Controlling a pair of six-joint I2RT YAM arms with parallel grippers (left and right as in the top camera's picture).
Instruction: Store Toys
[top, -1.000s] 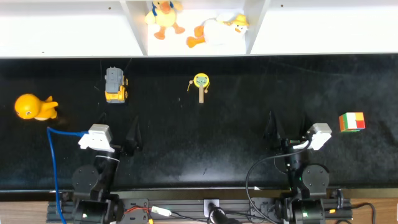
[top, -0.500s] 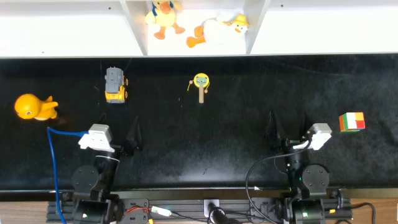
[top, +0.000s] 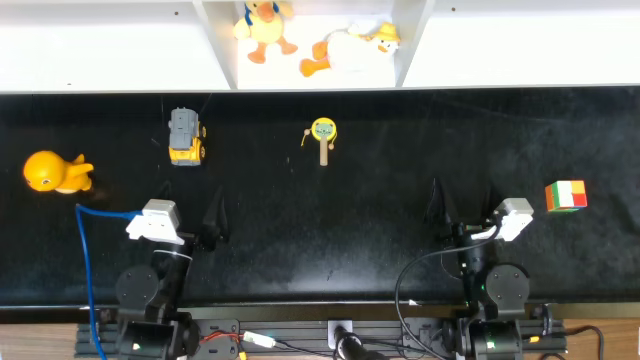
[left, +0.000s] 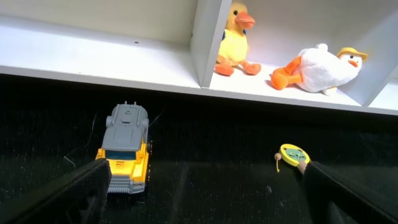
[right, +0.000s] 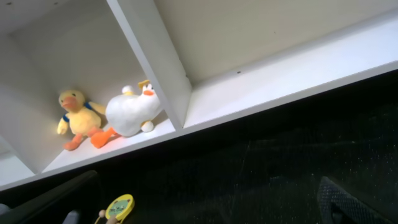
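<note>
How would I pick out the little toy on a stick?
Start at the black table below the white shelf. Mid-table, in front of the shelf's central compartment, lies the rattle drum. Unlike the truck nearby, it has a round yellow-green head on a wooden handle.

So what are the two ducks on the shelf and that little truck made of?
The yellow duck and the white duck look like soft plush: fuzzy, matte fabric and rounded, stuffed shapes. The truck looks like hard plastic: smooth grey and yellow parts with crisp moulded edges, though painted metal can't be ruled out.
</note>
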